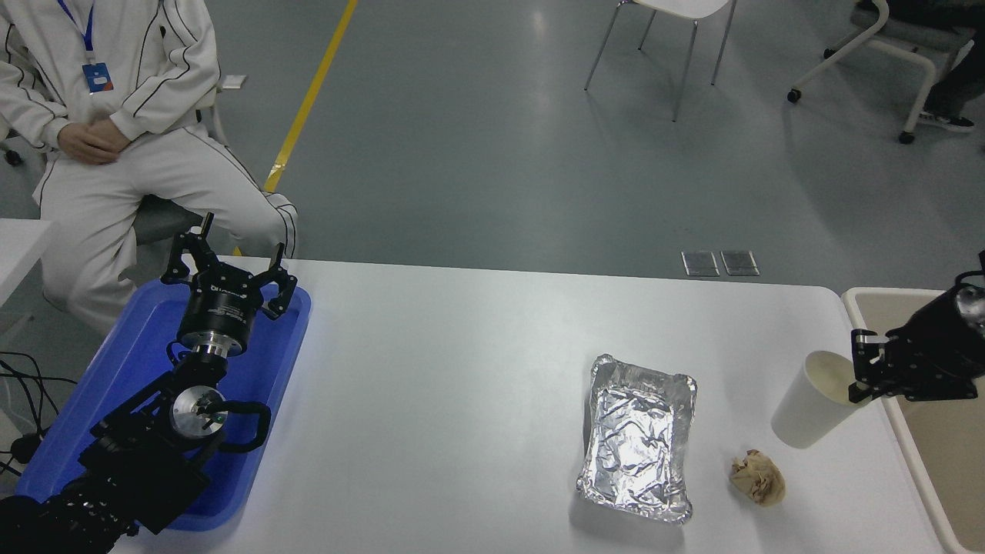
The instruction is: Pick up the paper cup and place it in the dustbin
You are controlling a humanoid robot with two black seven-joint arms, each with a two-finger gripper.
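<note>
A seated person [115, 115] in white clothing was beyond the bench's [462, 369] far left corner, hands folded in the lap. The blue tray [269, 362] lay along the bench's left edge. The left arm was parked over the tray, its left claw [228, 271] above the tray's far end with fingers spread apart and nothing between them.

Taking the foil tray [637, 437] as landmark: it sat on the right half of the bench, well to the right of the blue tray, empty and crinkled. A crumpled brown paper wad [758, 477] lay just right of the foil tray's near end, apart from it.

The paper cup [816, 400] was further right of the foil tray, beyond the wad, tilted with its open mouth up and toward the right. It appeared to be lifted off the bench surface. The right claw [862, 368] came in from the right edge and was clamped on the cup's rim, one finger inside the mouth.

The dustbin [866, 323] stood against the bench's right end, to the right of the cup; the right arm reached across its pale rim. The cup was outside the dustbin, over the bench beside its rim.
</note>
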